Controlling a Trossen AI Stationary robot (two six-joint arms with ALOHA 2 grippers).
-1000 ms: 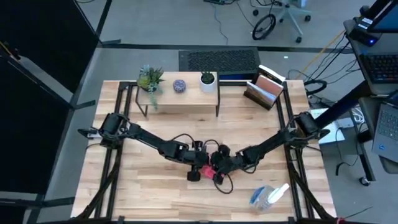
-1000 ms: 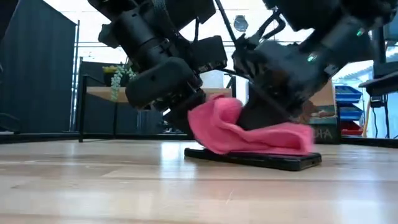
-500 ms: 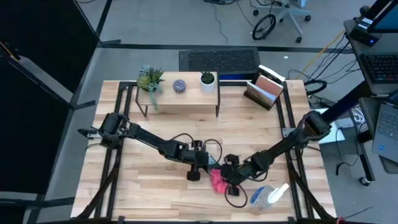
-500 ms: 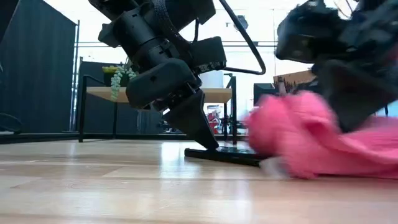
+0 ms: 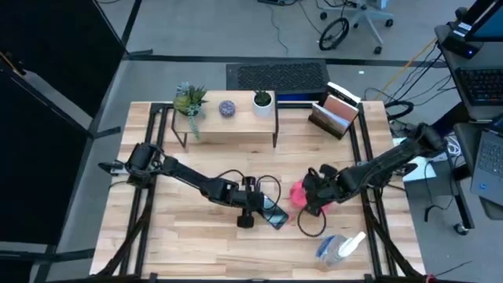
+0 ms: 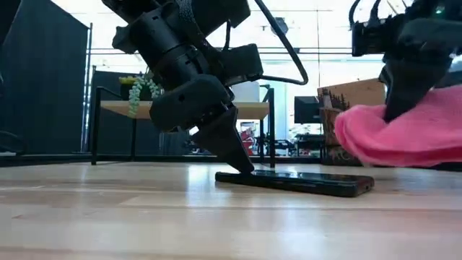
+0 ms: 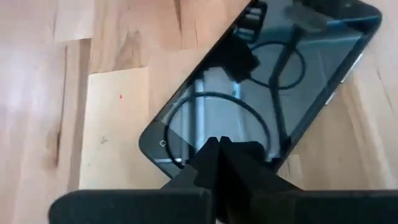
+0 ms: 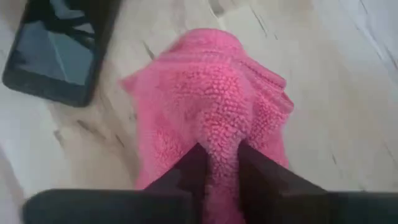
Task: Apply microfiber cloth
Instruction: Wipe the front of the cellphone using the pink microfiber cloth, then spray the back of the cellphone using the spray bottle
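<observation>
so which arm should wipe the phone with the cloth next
Right. The right gripper is shut on the pink cloth, lifted beside the phone. The left gripper is shut with its tips pressed on the phone, likely steadying it.

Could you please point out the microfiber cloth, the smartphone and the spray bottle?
microfiber cloth (image 8: pixel 214 109): right wrist view, middle of the pink fabric, pinched by the right gripper.
smartphone (image 7: pixel 267 93): left wrist view, middle of the dark screen.
spray bottle (image 5: pixel 336 248): high view, its clear body.

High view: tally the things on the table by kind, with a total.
Plants: 2
Small patterned ball: 1
File holder: 1
Phone: 1
Cloth: 1
Spray bottle: 1
Total: 7
</observation>
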